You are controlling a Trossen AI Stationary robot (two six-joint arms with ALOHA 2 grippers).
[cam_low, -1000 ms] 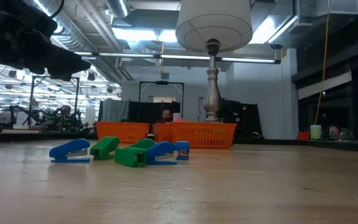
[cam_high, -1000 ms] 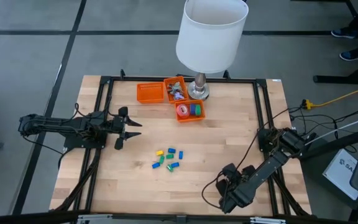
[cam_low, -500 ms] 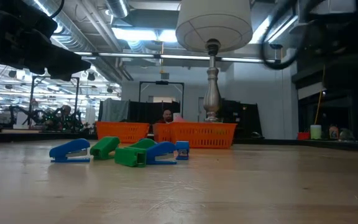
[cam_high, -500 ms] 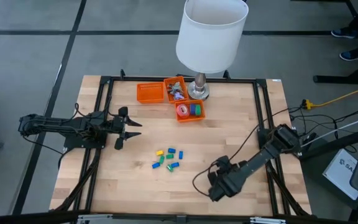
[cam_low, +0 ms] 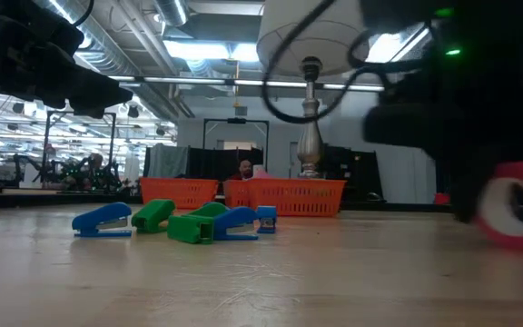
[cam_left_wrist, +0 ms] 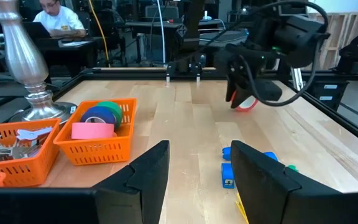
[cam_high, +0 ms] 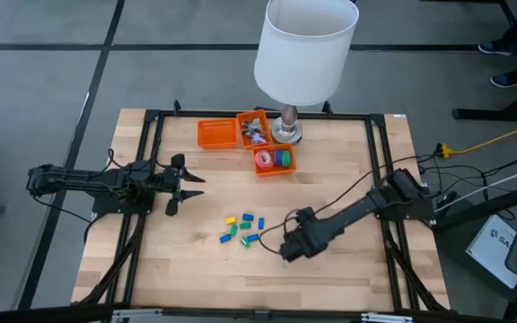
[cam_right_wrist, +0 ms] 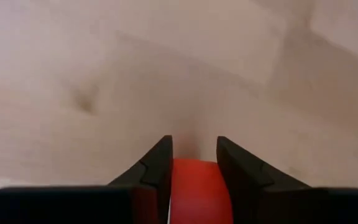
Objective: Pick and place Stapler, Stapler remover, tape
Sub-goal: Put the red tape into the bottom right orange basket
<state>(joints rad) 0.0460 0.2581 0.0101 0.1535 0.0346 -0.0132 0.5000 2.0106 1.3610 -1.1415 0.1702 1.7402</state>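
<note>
Right pincer (cam_right_wrist: 193, 163) now inboard, on red tape (cam_right_wrist: 197, 190)

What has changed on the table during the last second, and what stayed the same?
The right hand moved from the table's near right corner toward the middle, close to the small staplers. Its fingers narrowed onto a red tape roll, which it now holds. The left hand stayed open at the left side. The staplers, the orange baskets and the lamp did not move.
</note>
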